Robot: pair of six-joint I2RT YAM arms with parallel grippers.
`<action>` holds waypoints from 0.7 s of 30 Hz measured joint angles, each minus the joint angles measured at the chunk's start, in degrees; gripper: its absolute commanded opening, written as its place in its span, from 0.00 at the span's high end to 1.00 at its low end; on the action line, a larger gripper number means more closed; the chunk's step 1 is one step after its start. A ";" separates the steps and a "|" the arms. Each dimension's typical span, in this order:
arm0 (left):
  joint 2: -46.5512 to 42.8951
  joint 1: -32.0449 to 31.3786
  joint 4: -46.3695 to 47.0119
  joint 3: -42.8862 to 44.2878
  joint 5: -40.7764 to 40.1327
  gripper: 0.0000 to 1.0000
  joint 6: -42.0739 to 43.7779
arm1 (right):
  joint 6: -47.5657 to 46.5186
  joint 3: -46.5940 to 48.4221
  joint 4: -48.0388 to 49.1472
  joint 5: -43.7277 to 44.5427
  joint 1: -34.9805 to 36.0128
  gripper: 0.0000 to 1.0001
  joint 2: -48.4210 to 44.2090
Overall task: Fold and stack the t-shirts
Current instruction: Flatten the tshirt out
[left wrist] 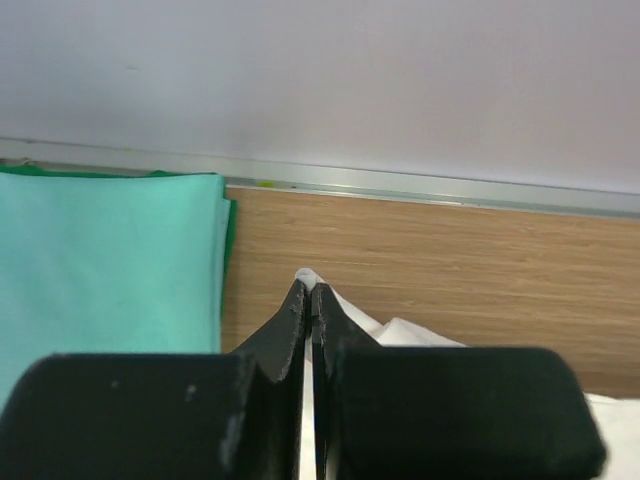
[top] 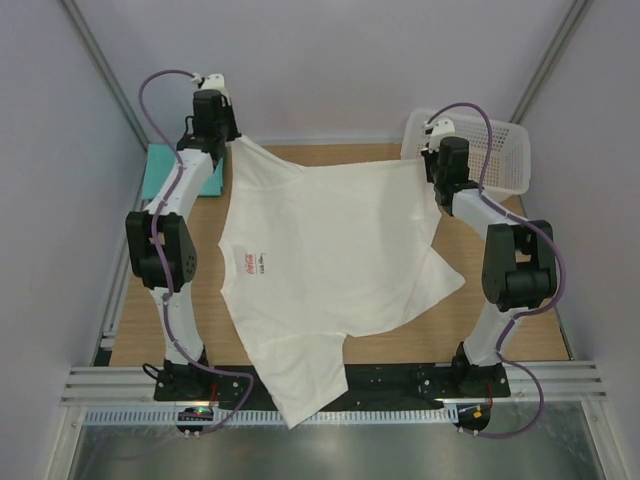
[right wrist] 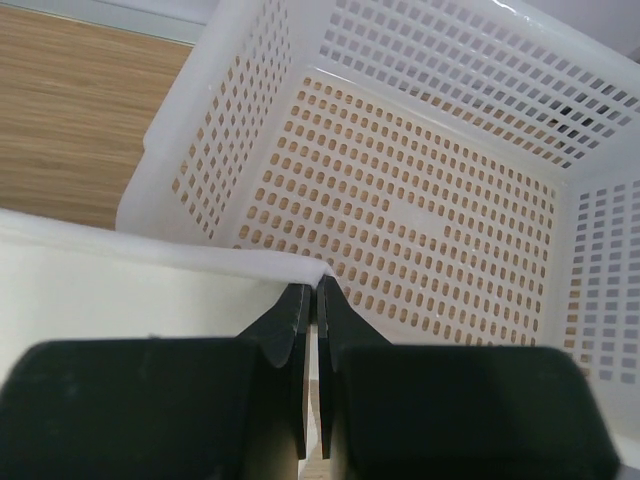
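While the left hand (left wrist: 308,292) and right hand (right wrist: 308,292) pinch the white shirt's (top: 330,250) far corners, I hold that edge taut side to side; the cloth trails toward me over the counter (top: 525,325).

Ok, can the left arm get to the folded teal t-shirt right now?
Not as is, likely: the left gripper is shut on the white t-shirt. The teal t-shirt lies close on its left, nothing between, so it looks reachable after a release.

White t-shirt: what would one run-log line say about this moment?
white t-shirt: stretched between both grippers | left gripper: shut on it | right gripper: shut on it | teal t-shirt: folded, far left
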 measured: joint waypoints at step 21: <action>-4.46 2.95 -12.28 -2.27 0.48 1.00 -3.39 | 10.36 1.62 -5.09 -6.05 0.00 0.96 0.87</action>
